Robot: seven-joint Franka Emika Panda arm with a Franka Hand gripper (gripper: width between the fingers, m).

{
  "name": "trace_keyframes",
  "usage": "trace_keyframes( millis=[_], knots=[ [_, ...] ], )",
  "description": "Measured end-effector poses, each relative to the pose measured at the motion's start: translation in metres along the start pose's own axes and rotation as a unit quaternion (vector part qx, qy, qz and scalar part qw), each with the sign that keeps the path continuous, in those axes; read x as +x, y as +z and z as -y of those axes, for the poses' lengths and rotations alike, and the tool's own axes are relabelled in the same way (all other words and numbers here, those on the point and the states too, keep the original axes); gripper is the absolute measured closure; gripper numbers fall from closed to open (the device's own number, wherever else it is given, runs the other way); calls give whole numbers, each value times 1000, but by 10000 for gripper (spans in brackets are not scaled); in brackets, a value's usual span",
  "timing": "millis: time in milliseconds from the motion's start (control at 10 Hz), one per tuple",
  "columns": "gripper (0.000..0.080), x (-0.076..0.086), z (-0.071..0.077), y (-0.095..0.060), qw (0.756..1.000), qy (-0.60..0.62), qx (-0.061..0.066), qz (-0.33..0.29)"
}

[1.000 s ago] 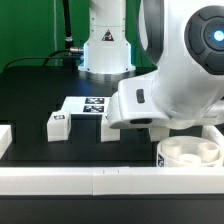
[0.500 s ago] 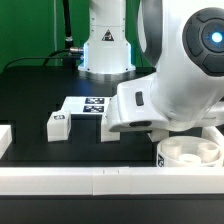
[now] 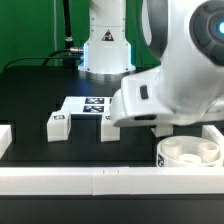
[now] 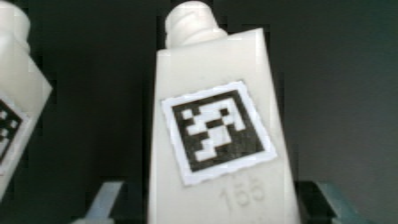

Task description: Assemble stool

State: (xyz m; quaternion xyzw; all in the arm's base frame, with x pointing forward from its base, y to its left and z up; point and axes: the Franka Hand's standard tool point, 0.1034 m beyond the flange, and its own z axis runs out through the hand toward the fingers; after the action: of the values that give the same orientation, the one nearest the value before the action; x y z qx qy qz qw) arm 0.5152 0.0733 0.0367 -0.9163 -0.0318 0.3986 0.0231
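In the wrist view a white block leg [image 4: 217,100] with a black-and-white square tag and a peg at its far end fills the space between my gripper [image 4: 214,205] fingers [image 4: 111,200], which stand shut on its sides. Another leg [image 4: 18,90] shows at the edge. In the exterior view the arm's white wrist body [image 3: 160,95] hides most of the gripper and the held leg. The round white seat [image 3: 190,152] with sockets lies at the exterior view's right, close below the arm. Two loose legs [image 3: 57,126] [image 3: 110,128] lie on the black table.
The marker board [image 3: 85,106] lies behind the loose legs. A long white rail [image 3: 90,180] borders the front, and another rail [image 3: 4,138] stands at the exterior view's left. The robot base [image 3: 105,50] stands at the back.
The jaws have closed in on the leg. The wrist body has since shifted slightly up and toward the exterior view's right.
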Motion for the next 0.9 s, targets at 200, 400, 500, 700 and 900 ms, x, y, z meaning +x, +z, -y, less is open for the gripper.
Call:
trace_keyframes(
  millis=[200, 400, 500, 700, 900],
  knots=[
    [476, -17, 3, -36, 999, -31, 20, -29],
    [475, -10, 2, -29, 999, -29, 19, -39],
    [475, -10, 2, -32, 999, -29, 19, -42],
    [475, 3, 3, -42, 993, -23, 21, -111],
    [475, -10, 11, -51, 988, 4, 46, -149]
  ],
)
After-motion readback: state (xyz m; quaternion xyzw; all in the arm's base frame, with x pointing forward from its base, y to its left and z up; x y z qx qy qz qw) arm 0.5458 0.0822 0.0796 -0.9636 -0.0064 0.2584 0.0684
